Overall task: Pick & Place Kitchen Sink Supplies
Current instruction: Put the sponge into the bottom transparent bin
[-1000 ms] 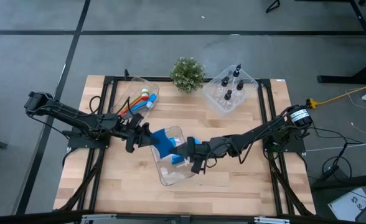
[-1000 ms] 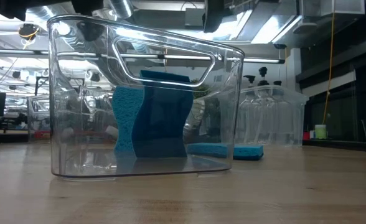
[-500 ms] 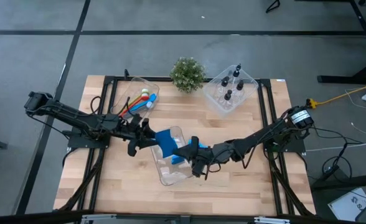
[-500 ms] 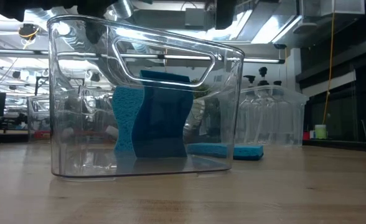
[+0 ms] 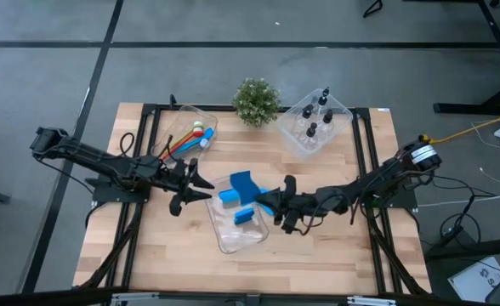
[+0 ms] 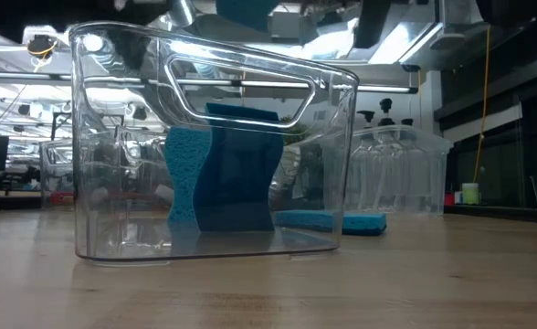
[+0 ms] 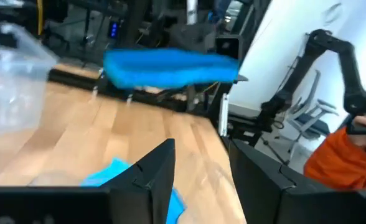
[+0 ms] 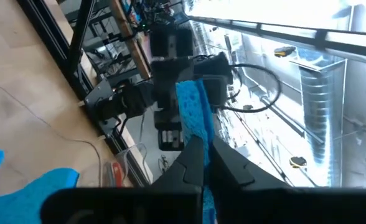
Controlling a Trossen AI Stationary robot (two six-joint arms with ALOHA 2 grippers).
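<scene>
Now the right gripper (image 5: 271,202), fingers pinched on a blue sponge piece (image 5: 241,182), has lifted it above the clear bin (image 5: 248,240) (mid-table); the left gripper (image 5: 197,184), beside it, has spread open, handover apparently done.

High view straight down; low view table-level, close in front of bin (image 6: 205,155).

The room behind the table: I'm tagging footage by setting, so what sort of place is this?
Likely a robotics lab or workshop: bare ceiling ducts, another robot arm on a stand, and a taped concrete floor.
</scene>
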